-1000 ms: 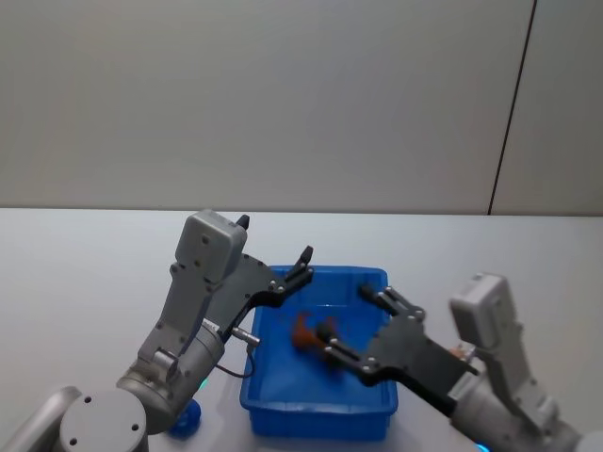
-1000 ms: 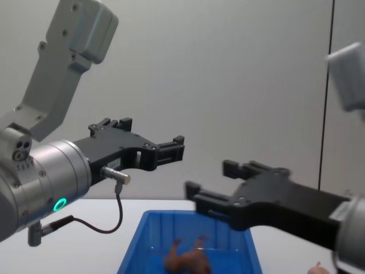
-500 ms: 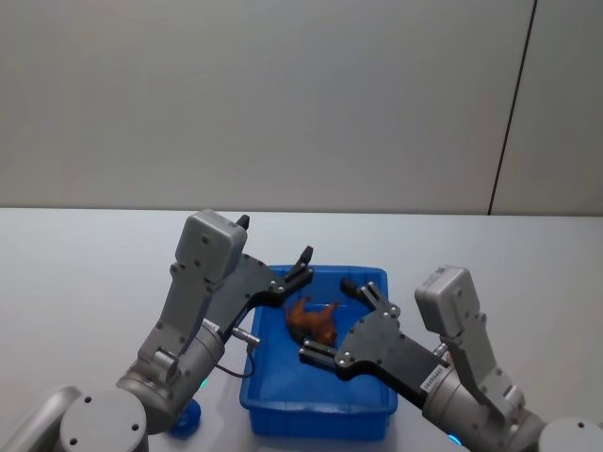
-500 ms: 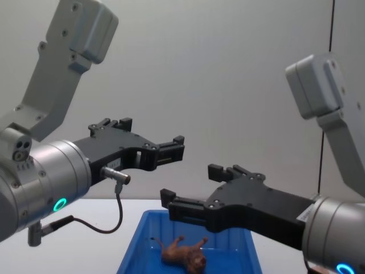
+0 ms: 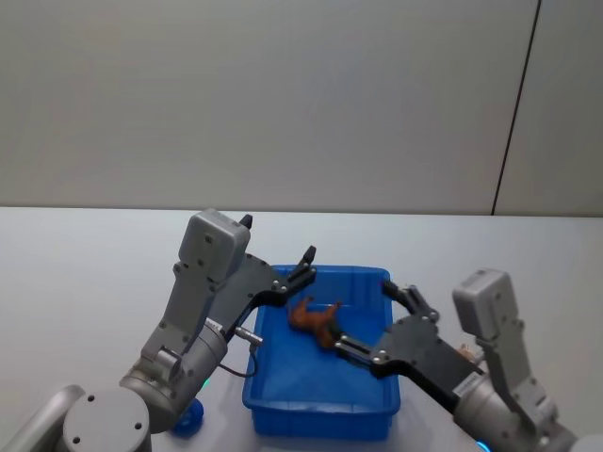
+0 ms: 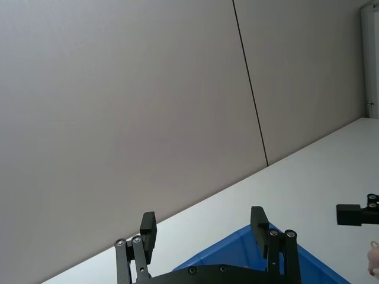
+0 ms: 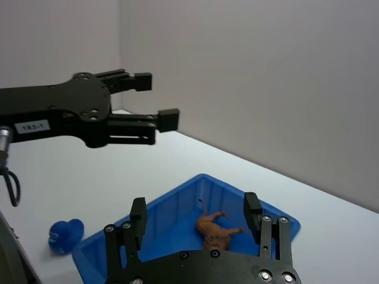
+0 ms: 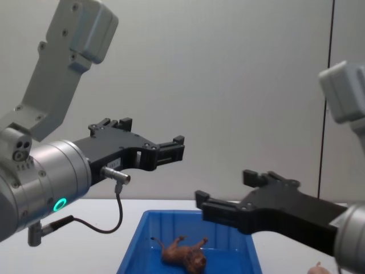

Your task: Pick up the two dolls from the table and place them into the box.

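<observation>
The brown four-legged doll (image 5: 316, 318) (image 8: 181, 254) (image 7: 216, 229) lies on its side on the floor of the blue box (image 5: 273, 414) (image 8: 132, 242) (image 7: 177, 190) (image 6: 243, 251). My right gripper (image 5: 372, 320) (image 8: 225, 189) (image 7: 195, 210) hovers open above the box's right half, a little above the doll, holding nothing. Over the box's far left corner my left gripper (image 5: 303, 267) (image 8: 174, 149) (image 6: 203, 223) (image 7: 157, 97) hangs open and empty. The pale pinkish doll (image 5: 465, 353) (image 8: 318, 267) (image 6: 374, 260) rests on the white table (image 5: 85, 273) right of the box, mostly hidden behind my right arm.
A small blue object (image 5: 188, 420) (image 7: 64, 232) sits on the table left of the box, close to my left arm's base. A plain grey wall stands behind the table.
The brown doll dropped from beside the right gripper's fingers to the box floor. My right arm swung left over the box, then back to the right. The left arm stayed still.
</observation>
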Motion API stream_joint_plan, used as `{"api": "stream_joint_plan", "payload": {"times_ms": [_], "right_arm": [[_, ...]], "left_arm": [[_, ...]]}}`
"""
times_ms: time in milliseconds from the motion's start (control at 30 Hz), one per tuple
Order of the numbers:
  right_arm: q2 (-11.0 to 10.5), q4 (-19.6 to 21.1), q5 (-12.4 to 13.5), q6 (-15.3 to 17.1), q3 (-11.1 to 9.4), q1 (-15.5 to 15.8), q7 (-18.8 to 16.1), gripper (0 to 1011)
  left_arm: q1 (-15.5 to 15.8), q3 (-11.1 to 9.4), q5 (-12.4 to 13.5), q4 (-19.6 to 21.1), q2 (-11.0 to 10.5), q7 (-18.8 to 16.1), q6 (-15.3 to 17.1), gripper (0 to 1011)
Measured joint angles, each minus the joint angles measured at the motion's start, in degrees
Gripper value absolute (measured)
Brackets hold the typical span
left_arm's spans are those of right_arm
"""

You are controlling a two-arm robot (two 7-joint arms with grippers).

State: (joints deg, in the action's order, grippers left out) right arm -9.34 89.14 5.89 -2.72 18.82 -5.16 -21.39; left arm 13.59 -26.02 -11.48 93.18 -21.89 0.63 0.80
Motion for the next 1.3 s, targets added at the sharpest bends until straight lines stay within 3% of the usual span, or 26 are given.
{"api": "stream_joint_plan", "payload": {"times_ms": [667,1300], "right_arm": [[-4.0,6.7,0.6,6.9,-1.9,6.7,13.1,1001],[-3.7,6.8,-2.8,12.7,-1.7,9.3,22.3,1001]], "left_arm": [[0.0,0.0,0.0,0.0,0.0,0.0,0.0,1001],[0.0,0.0,0.0,0.0,0.0,0.0,0.0,1001]]}}
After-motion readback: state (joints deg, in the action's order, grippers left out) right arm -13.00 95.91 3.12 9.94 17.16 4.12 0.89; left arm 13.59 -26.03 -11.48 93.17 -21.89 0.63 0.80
